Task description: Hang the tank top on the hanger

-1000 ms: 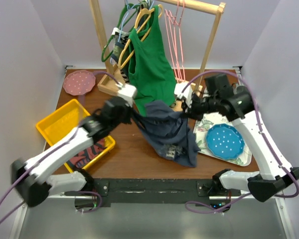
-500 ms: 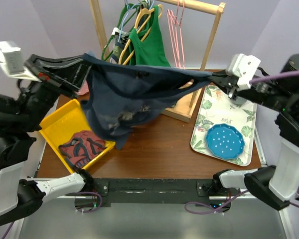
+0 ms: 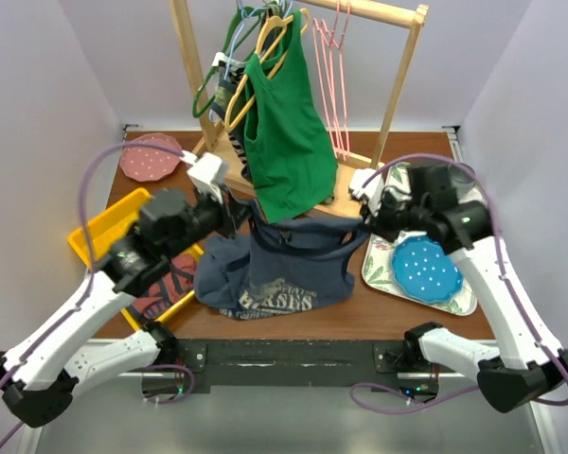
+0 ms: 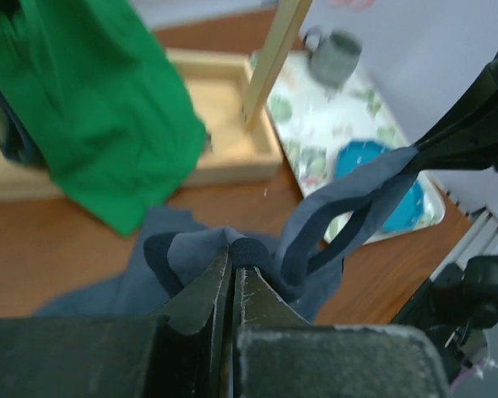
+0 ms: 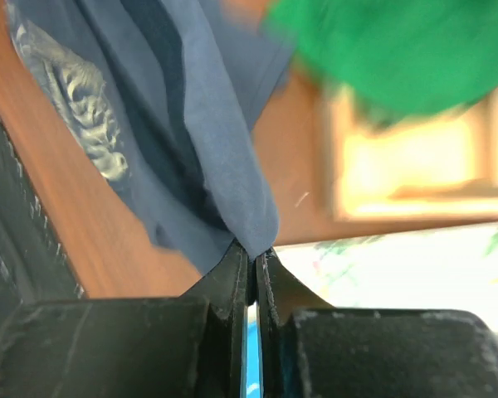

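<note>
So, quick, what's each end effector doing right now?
Left end effector: closed, pinching the dark navy fabric tank top with the pale print.
Right end effector: closed on that same tank top.

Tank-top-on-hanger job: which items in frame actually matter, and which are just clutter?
Job:
- tank top, stretched between both arms, jaws shut on it
- pink hanger, on the wooden rack

Lying about:
- green tank top
- yellow bin with a patterned garment in it
- pink plate
- blue plate on the floral tray
</note>
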Available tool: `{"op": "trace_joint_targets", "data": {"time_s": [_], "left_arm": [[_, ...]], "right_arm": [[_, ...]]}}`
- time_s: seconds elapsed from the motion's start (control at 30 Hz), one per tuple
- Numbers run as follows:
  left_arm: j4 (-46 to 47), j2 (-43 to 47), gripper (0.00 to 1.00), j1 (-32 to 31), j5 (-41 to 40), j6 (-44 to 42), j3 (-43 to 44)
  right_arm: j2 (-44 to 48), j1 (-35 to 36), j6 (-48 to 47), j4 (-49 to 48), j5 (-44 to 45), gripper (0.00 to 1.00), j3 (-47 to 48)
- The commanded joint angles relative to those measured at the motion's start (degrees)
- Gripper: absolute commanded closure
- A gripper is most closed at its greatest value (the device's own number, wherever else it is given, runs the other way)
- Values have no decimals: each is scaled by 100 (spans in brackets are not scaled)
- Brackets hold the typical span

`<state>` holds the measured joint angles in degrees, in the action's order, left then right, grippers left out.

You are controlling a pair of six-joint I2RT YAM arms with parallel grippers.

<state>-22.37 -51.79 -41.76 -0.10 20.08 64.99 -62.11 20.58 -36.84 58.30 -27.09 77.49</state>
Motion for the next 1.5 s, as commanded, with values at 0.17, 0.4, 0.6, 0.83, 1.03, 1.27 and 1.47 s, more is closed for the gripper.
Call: {"op": "trace_joint_targets", "data": {"time_s": [0.17, 0.4, 0.6, 0.83, 1.03, 1.27, 1.47], "left_arm": [[1771, -471, 100, 1, 115, 1121, -2622], [885, -52, 28, 1, -840, 377, -1939], [-21, 766, 6, 19, -1651, -188, -1164], [-118, 1828, 6, 19, -1317, 444, -1909], [-329, 2726, 4, 19, -1590, 954, -2341], [-602, 2824, 4, 19, -1704, 1042, -2201], [-602, 2780, 4, 18, -1669, 1051, -2254]], "right_arm": [[-126, -19, 98, -1119, 345, 96, -1974], [-249, -141, 81, -470, 529, 43, -879], [-539, -335, 176, 172, 565, 26, 1617], [-1540, -362, 2468, -845, 371, 25, 3384], [-2437, -370, 3866, -1207, 810, 25, 4027], [-2710, -370, 3895, -1365, 1355, 32, 4028], [-2579, -370, 3825, -1357, 970, 30, 3984]]}}
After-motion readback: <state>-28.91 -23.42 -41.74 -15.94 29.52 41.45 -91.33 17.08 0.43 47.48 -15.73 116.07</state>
